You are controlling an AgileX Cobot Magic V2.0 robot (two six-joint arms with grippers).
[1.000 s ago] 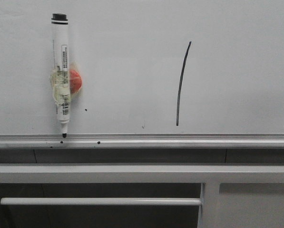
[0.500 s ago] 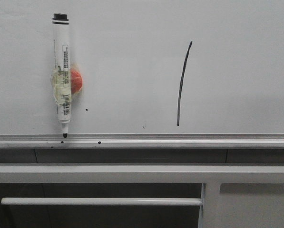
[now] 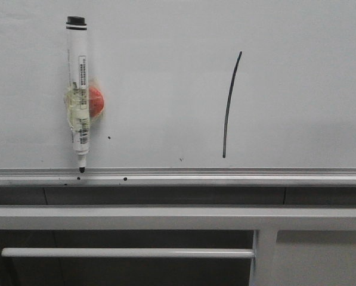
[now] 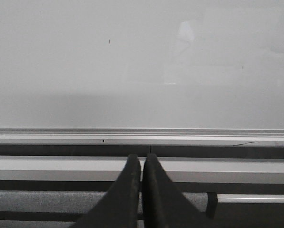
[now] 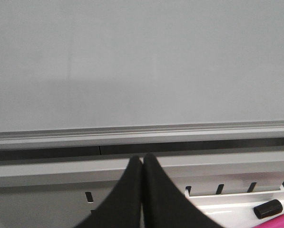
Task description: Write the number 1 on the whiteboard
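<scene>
- Showing the whiteboard (image 3: 166, 36) filling the upper part of the front view, with its silver rail (image 3: 178, 174) running across just below the middle of the frame.
- The number 1 (image 3: 229, 106) stands right of centre in the front view: one thin black stroke, nearly vertical, bowed slightly, its top leaning right. Judged from this, the writing is done.
- A marker (image 3: 78, 89) lies at the upper left of the front view, upright in the frame, tip down and touching the rail. An orange-red blob (image 3: 95, 101) is bound to its barrel with clear tape (image 3: 75, 107); what the blob is cannot be told, though it probably gives a pincer something to grasp. No pincer holds the marker.
- Small black specks (image 3: 109, 137) sit on the board near the marker tip, well apart from the stroke.
- Left pincer (image 4: 142, 164): seen only at the lower centre of its wrist view, clenched, the two fingers (image 4: 127, 190) meeting with nothing between them. It points at the rail from below the board edge, clear of the writing surface.
- Right pincer (image 5: 142, 164): likewise clenched on nothing at the lower centre of its wrist view. A black cap (image 5: 268, 209) and a pink pen (image 5: 282, 222) lie in a white tray (image 5: 218, 202) at the lower right of that frame.
- Neither pincer appears in the front view, which fits arms parked back from the board.
</scene>
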